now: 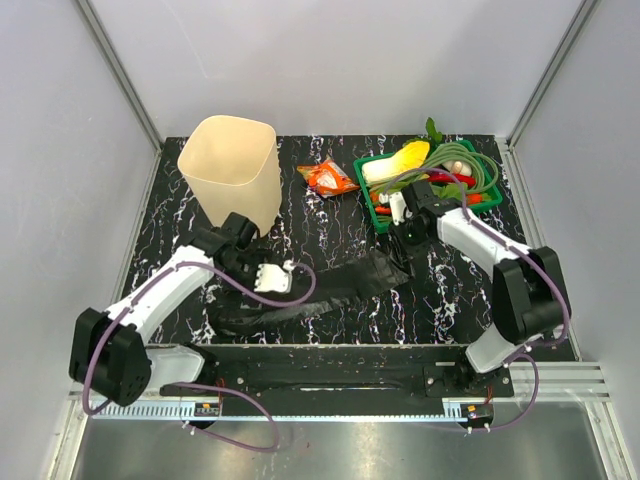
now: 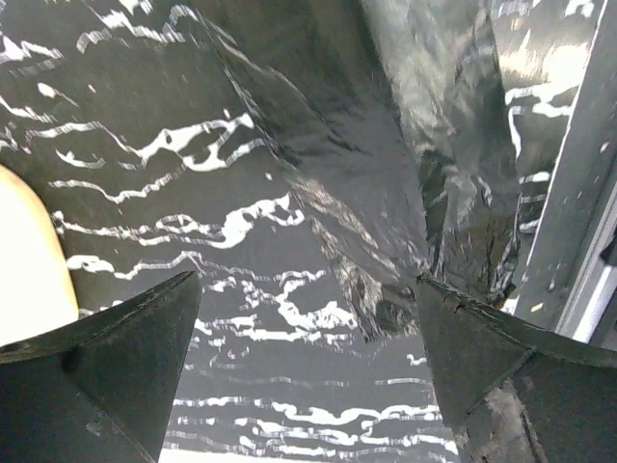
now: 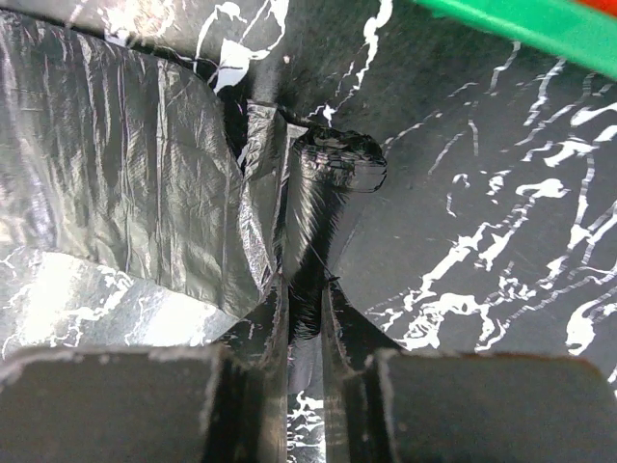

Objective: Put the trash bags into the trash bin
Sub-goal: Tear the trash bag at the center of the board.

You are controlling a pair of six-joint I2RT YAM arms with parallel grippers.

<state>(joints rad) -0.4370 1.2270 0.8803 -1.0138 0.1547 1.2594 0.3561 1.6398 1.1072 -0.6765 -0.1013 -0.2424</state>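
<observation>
The black trash bag (image 1: 330, 290) lies spread flat across the middle of the marble-patterned table. The cream trash bin (image 1: 232, 170) stands upright at the back left. My right gripper (image 1: 405, 250) is at the bag's right end and is shut on a twisted strand of the trash bag (image 3: 323, 183). In the right wrist view the right gripper (image 3: 305, 285) pinches that strand between both fingers. My left gripper (image 1: 296, 278) is low over the table by the bag's left part. In the left wrist view the left gripper (image 2: 307, 280) is open and empty, with the bag (image 2: 386, 174) just ahead and the bin (image 2: 24, 270) at the left edge.
A green tray (image 1: 367, 193) of vegetables stands at the back right, close behind my right gripper; its rim shows in the right wrist view (image 3: 540, 24). An orange snack wrapper (image 1: 326, 178) lies between bin and tray. A metal rail (image 1: 330, 400) runs along the near edge.
</observation>
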